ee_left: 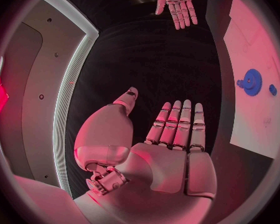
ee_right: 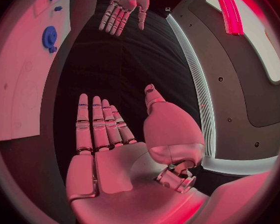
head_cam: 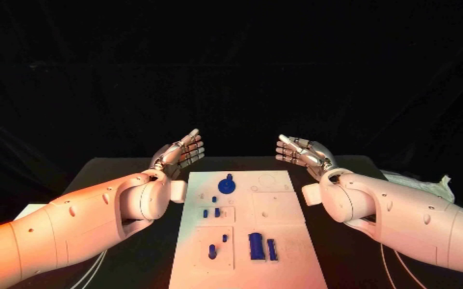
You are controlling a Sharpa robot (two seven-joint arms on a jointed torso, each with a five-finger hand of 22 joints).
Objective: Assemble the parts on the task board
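The white task board (head_cam: 280,235) lies in the middle of the black table. On it sit a blue gear (head_cam: 227,185), small blue pegs (head_cam: 212,213) and a larger blue block (head_cam: 257,245) near the front. My left hand (head_cam: 180,151) hovers off the board's far left corner, flat, fingers straight, holding nothing. My right hand (head_cam: 302,150) mirrors it off the far right corner, also empty. The left wrist view has the left hand (ee_left: 174,134) flat, the gear (ee_left: 251,81) on the board (ee_left: 258,45) and the right hand (ee_left: 176,2) across. The right wrist view has the right hand (ee_right: 105,134), the gear (ee_right: 50,37) and the left hand (ee_right: 123,7).
A crumpled clear plastic bag (head_cam: 419,183) lies at the table's right edge. Bare black table (head_cam: 106,168) runs on both sides of the board, under each arm.
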